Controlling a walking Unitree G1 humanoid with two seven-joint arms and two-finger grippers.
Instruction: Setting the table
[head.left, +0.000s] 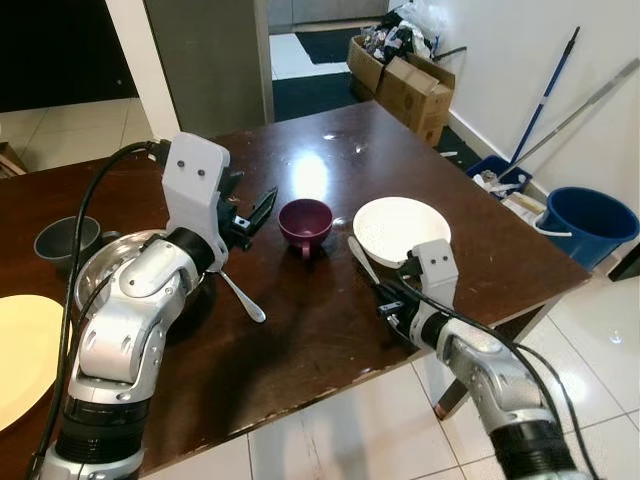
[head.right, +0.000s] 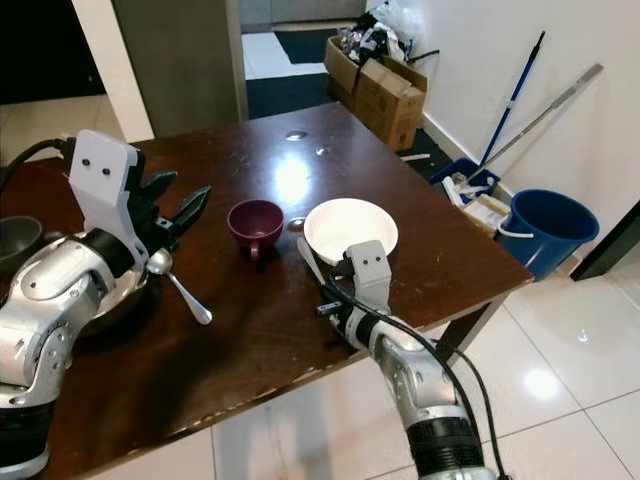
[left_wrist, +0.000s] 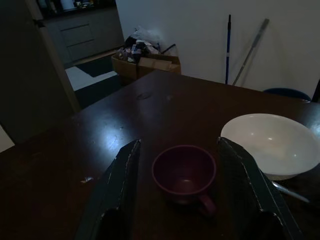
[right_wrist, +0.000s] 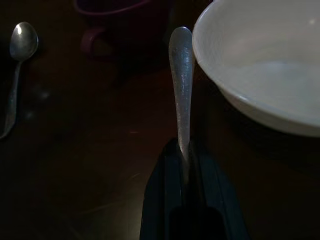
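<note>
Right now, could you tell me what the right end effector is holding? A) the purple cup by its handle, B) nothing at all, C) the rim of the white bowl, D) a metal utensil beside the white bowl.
D: the right end effector is shut on a metal utensil that sticks out between its fingers, just beside the white bowl; the purple cup stands apart, ungripped.

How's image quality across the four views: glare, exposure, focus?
Eye views: sharp and well lit, with ceiling-light glare on the dark table behind the purple cup. Left wrist view: underexposed but readable, the left gripper open either side of the cup, its near fingers soft. Right wrist view: darkest, though the white bowl reads brightly and the right gripper is shut on a utensil handle.
</note>
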